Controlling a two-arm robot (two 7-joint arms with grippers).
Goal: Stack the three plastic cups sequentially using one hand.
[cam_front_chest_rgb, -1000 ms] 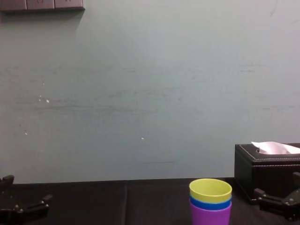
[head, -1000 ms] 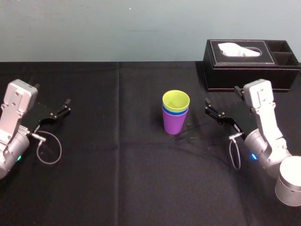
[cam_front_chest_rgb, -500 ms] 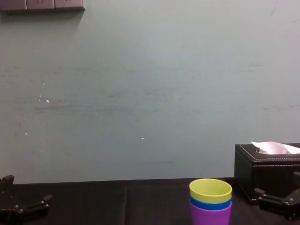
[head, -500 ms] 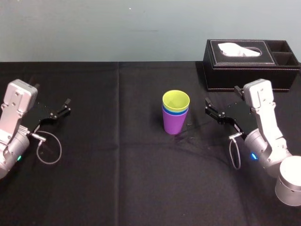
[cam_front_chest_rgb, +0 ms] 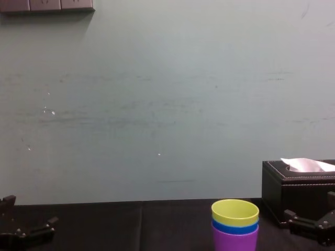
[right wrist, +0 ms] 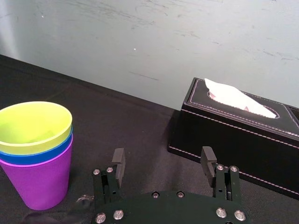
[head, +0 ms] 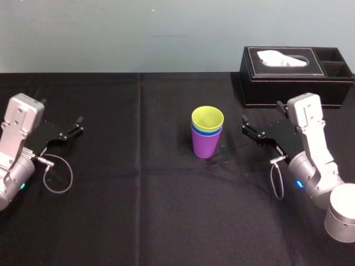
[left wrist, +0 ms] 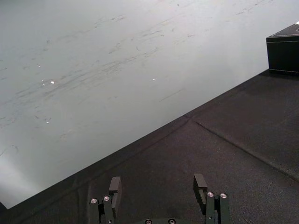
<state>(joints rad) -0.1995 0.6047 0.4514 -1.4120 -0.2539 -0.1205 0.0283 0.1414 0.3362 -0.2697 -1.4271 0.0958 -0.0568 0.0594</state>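
The three plastic cups stand nested in one upright stack at the table's middle: purple cup (head: 206,146) at the bottom, bright blue cup (head: 213,133) showing as a rim band, yellow-green cup (head: 207,118) on top. The stack also shows in the right wrist view, purple cup (right wrist: 39,179), blue cup (right wrist: 42,154), yellow-green cup (right wrist: 35,126), and in the chest view as the stack (cam_front_chest_rgb: 235,230). My right gripper (head: 247,129) (right wrist: 162,161), the hand, hovers open a short way right of the stack, touching nothing. My left gripper (head: 76,127) (left wrist: 157,183) rests open at the far left.
A black leather tissue box (head: 297,77) (right wrist: 233,128) stands at the back right, behind the right gripper. The black cloth table (head: 138,194) stretches between the arms. A cable loop (head: 58,177) lies by the left wrist.
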